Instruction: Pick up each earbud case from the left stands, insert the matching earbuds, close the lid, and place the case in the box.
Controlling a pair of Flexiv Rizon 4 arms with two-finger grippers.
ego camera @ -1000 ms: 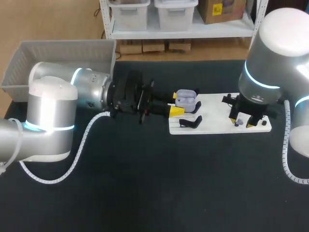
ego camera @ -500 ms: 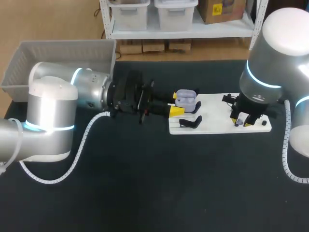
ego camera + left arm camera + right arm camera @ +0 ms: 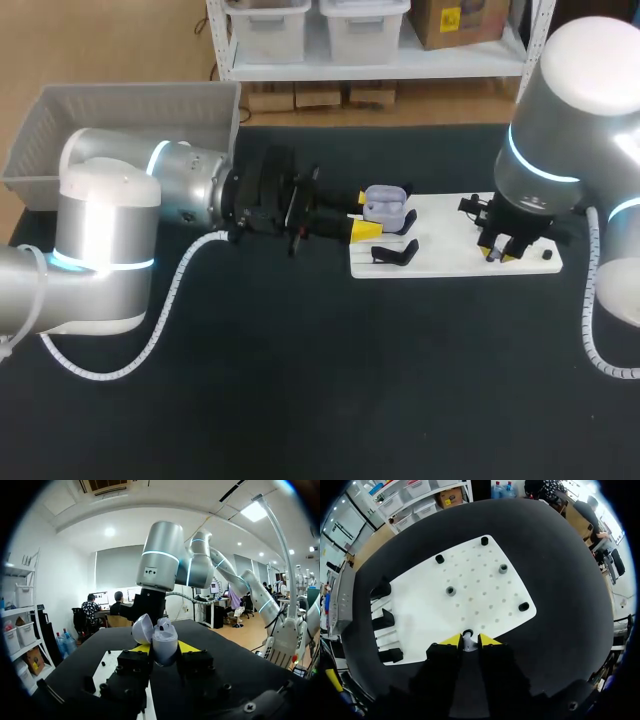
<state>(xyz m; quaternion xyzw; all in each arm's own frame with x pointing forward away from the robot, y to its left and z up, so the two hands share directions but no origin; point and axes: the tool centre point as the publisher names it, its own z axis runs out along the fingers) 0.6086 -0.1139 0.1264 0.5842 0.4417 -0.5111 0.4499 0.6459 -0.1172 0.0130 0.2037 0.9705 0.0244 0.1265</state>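
Head view had the left gripper clamped on the open earbud case at the left end of the white board; one bud already sat in the case; the second bud, lid and box all looked still to do. Versus a second earlier, the right gripper had gone from spread to pinched on a grey earbud at the board's right end. Left arm hadn't moved.

surface: black tabletop | finish: matte, plain, one dark tone edge to edge | light: soft and even across it
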